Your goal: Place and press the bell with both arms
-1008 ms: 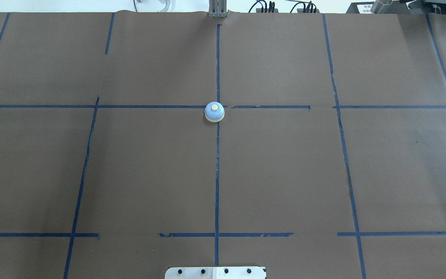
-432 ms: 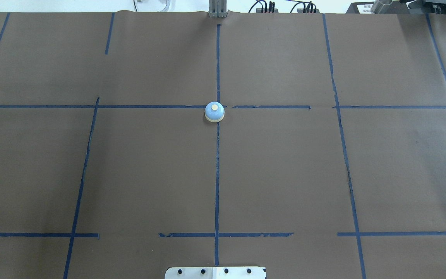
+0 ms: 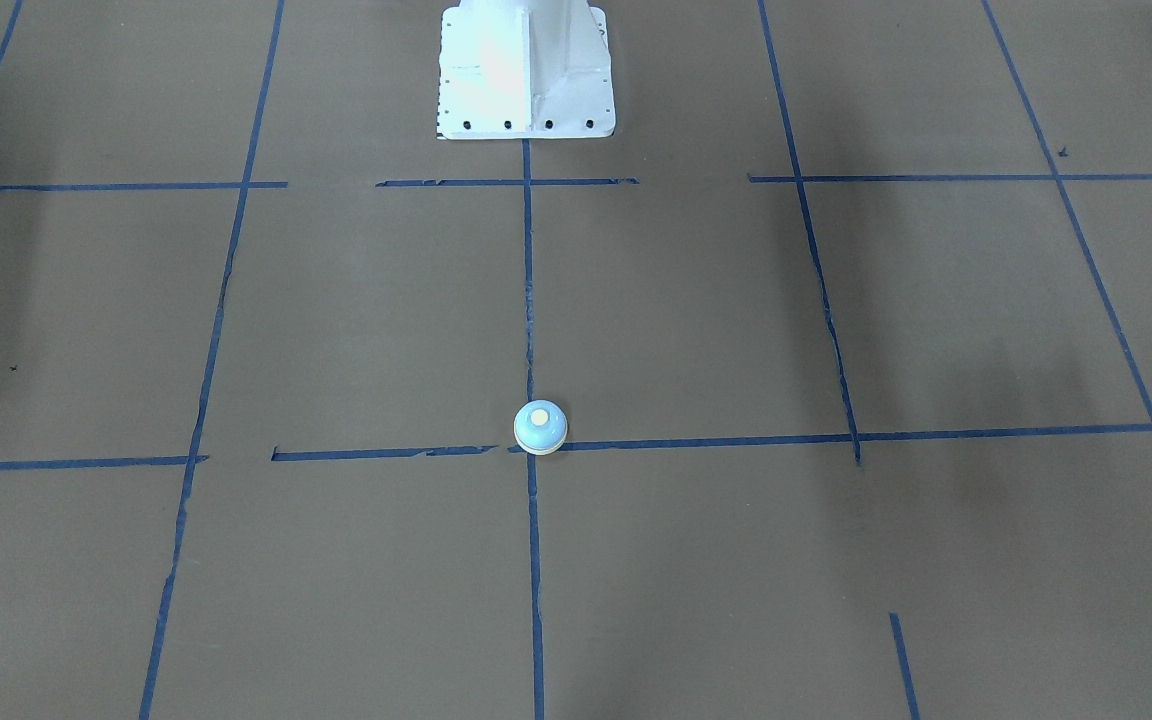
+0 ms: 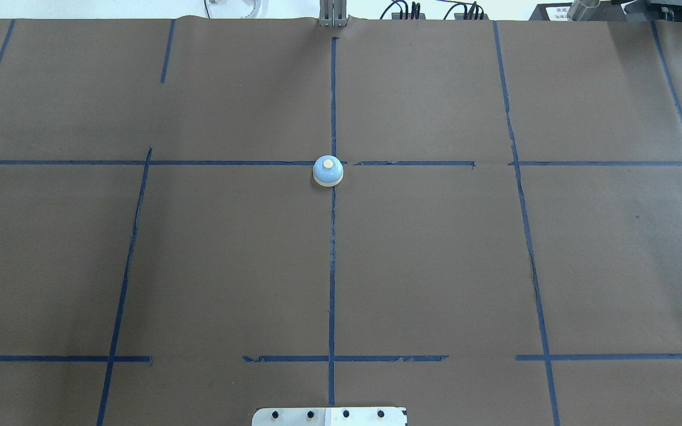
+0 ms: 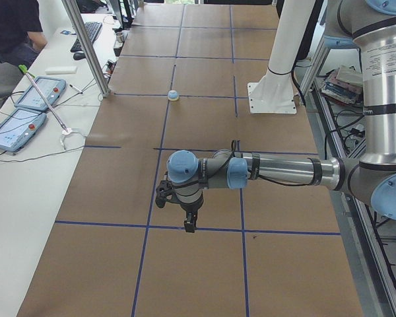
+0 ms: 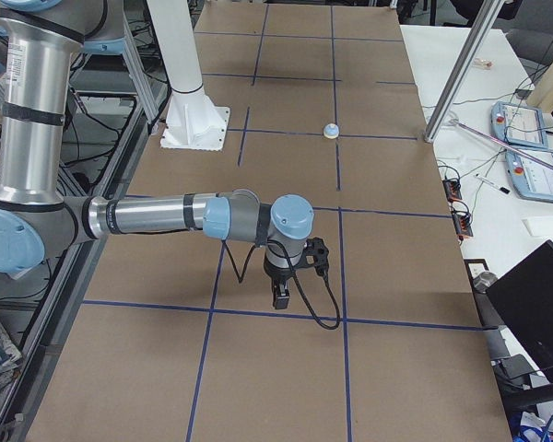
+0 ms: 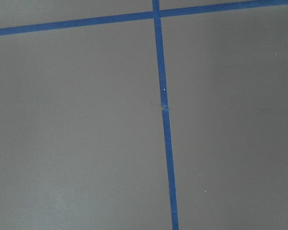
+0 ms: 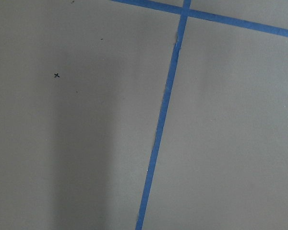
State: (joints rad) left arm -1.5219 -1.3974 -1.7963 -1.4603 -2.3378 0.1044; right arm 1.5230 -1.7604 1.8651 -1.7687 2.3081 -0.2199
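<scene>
The bell (image 4: 328,171) is a small light-blue dome with a cream base and button. It stands alone at the tape crossing in the middle of the table, and also shows in the front view (image 3: 540,427), the left view (image 5: 173,96) and the right view (image 6: 331,131). My left gripper (image 5: 190,224) points down over the paper, far from the bell. My right gripper (image 6: 280,299) points down likewise at the other end. I cannot tell if either is open or shut. Both wrist views show only paper and tape.
Brown paper with blue tape lines (image 4: 333,266) covers the table. The white pedestal base (image 3: 526,70) stands at the robot's side. Tablets (image 5: 26,109) and cables lie on a white bench, with a metal post (image 5: 86,46) and a person (image 5: 10,26) there.
</scene>
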